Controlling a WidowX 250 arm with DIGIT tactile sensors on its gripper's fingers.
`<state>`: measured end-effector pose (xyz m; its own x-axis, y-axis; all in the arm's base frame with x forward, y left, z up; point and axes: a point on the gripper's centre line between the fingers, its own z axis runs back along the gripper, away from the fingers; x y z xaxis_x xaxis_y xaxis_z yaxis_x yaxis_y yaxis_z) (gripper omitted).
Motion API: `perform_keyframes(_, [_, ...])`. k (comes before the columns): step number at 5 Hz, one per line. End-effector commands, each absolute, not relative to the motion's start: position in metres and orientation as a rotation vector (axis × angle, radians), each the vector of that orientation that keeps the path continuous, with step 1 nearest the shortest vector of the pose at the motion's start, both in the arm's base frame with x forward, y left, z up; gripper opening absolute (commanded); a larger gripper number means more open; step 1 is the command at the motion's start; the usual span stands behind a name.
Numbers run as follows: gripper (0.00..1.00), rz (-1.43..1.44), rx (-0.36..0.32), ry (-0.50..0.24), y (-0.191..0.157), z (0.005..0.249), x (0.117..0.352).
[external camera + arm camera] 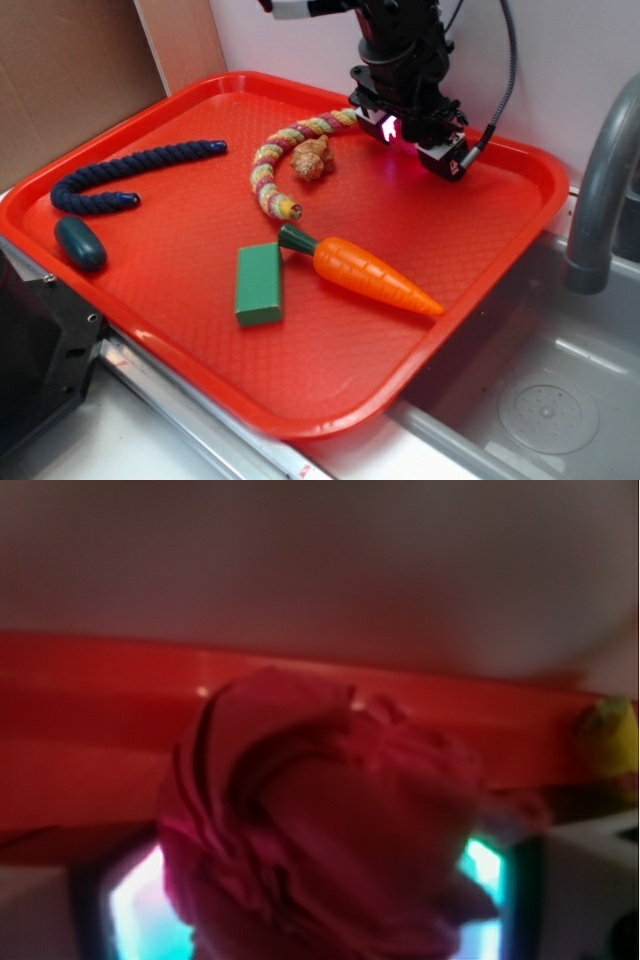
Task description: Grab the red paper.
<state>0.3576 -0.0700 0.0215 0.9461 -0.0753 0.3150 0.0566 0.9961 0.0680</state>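
We see an orange-red tray [480,260] beside a steel sink [560,390], with a grey faucet [600,200] at right. On the tray: a navy rope [120,180] at left, a dark teal oval piece [80,244] just below it, a multicoloured rope [275,160] curving near centre, a tan knobbly lump [313,158] touching its inner curve, a green block [259,284], and a toy carrot [365,272] just right of the block.

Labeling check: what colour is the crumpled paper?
Dark crimson, darker than the orange-red tray. The paper shows best in the wrist view.
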Motion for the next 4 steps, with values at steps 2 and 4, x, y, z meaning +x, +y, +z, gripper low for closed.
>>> perform_keyframes(2, [0.0,0.038,0.064,-0.303,-0.036,0.101,0.325])
perform_keyframes(4, [0.0,0.112,0.026,-0.117,-0.007,0.198,0.237])
